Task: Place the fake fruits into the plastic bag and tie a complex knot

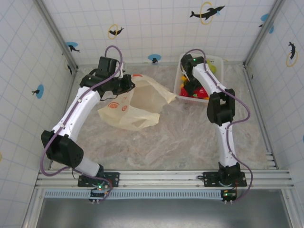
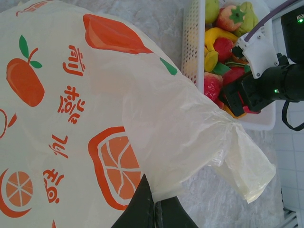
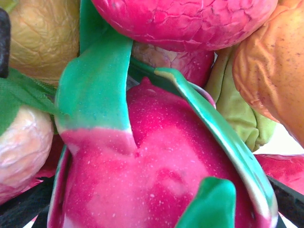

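– Fruits [image 1: 199, 94], where?
– Basket [image 1: 218, 64], far right. R gripper [image 1: 191, 88] spread, pink one [image 3: 156, 166] straight below it.
– Bag [image 1: 128, 111]?
– Left of basket; L gripper [image 2: 154, 203] pinching its edge. R arm's nearer the fruit, so prob its pick.

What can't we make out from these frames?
1. Inside the plastic bag: printed film hides it in left wrist view; too small in top view.
2. Whether the right hand touches the pink fruit: right wrist view cuts its fingers off at the lower corners.
3. Count of fake fruits: right arm covers the basket in top view; left wrist view's edge crops it.
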Available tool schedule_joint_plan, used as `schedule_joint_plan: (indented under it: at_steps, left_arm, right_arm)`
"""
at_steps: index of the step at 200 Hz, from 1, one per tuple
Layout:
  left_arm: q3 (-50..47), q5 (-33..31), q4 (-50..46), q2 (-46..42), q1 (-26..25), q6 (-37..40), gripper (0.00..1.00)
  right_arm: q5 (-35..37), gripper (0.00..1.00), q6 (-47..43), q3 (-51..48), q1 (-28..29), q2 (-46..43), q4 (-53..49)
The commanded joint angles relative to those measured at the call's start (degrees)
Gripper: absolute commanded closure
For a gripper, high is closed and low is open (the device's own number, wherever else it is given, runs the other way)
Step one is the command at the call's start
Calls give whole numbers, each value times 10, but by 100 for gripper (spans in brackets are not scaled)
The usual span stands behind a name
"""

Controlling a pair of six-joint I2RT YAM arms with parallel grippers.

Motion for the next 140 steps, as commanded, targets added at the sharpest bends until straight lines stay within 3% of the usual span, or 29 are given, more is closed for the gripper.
schedule_joint_plan:
  at_steps: [1,66,140]
  left_arm:
    - [15,-7,-10,-10,3,16,100]
    - [17,-11,-8,-14,3,16,100]
    - [20,-13,-13,-16,3,12,100]
  right_arm:
    - [-47,4,13,-46,-8,48,-66]
    - [-60,29,16,-42,-14,-65,-1]
    - [-127,33,41,-104,-35,-200,90]
